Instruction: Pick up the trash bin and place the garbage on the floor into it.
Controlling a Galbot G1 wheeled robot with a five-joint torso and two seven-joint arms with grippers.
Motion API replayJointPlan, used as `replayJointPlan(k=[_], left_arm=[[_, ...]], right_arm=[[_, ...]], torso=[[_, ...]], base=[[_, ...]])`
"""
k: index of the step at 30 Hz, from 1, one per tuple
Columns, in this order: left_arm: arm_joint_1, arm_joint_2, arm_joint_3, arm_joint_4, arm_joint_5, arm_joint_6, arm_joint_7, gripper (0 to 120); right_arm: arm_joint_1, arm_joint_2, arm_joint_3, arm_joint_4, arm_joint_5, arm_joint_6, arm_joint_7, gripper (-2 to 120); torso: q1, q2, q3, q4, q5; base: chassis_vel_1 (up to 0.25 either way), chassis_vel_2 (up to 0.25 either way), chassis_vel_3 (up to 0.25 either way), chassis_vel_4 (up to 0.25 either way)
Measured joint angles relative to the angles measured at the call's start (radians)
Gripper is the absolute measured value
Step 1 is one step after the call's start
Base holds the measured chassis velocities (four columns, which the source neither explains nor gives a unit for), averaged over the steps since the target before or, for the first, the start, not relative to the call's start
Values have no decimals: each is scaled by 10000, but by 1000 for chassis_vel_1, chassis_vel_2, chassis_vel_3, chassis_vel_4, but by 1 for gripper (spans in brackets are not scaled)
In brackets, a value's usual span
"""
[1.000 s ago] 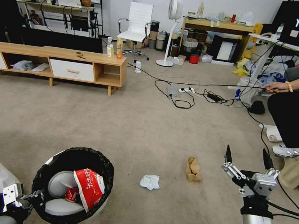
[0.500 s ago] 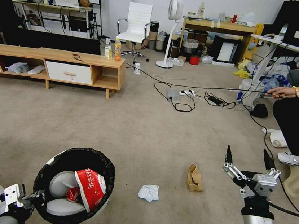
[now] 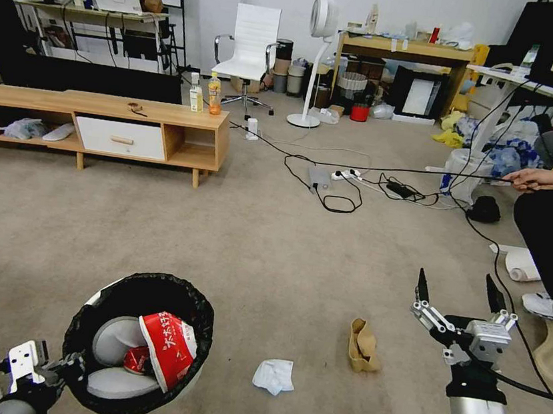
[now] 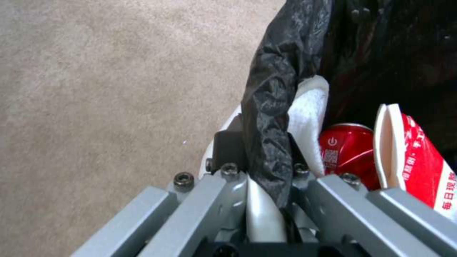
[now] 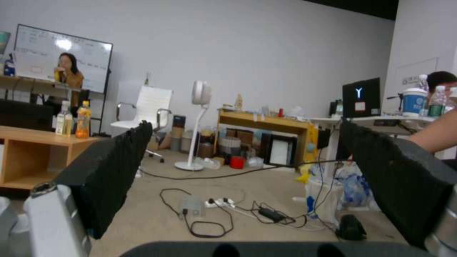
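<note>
The left gripper (image 3: 68, 369) sits low at the robot's left, its fingers clamped on the near rim of the trash bin (image 3: 139, 341) — the left wrist view shows the black bag (image 4: 269, 107) and the white plastic wall pinched between the pads. The bin appears to be held just off the carpet (image 3: 232, 242), though the head view does not make this certain. Inside it lie a crushed red can (image 3: 135, 359), a flattened red-and-white carton (image 3: 166, 348) leaning over the can, and something white beneath them.

On the carpet ahead of the robot, two pieces of garbage lie apart from the bin: a crumpled white tissue (image 3: 274, 375) and, farther to the right, a brown paper box (image 3: 363, 344) squashed out of shape.

The right gripper (image 3: 456, 288) hangs in the air at the robot's right, pointing forward, its black fingers (image 5: 119, 160) spread wide with nothing between them. It is just right of the brown paper box and above the carpet — not touching either piece.
</note>
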Motion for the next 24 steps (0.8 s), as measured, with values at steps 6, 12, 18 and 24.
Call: replayJointPlan(k=[6,12,18,24], left_arm=[[-7,-13,1,28,16,-5,3,3],[-45,-14,1,69,19,-10,4,3],[-75,-29,11,119,31,-16,8,3],[-87,-27,-56,155,32,-29,14,3]], right_arm=[[31,1,-8,-49,1,13,-6,100],[76,-63,-27,-95,0,12,-30,100],[255,-295,-149,-171,198,-137,-74,100],[528,-1038,-539,-204,1212,-1667,507,100]], torso=[[0,0,0,1,0],[0,0,0,0,-1],[0,0,0,1,0],[0,0,0,1,0]], base=[[-81,100,89,-95],[-93,85,74,-90],[0,0,0,0],[0,0,0,0]])
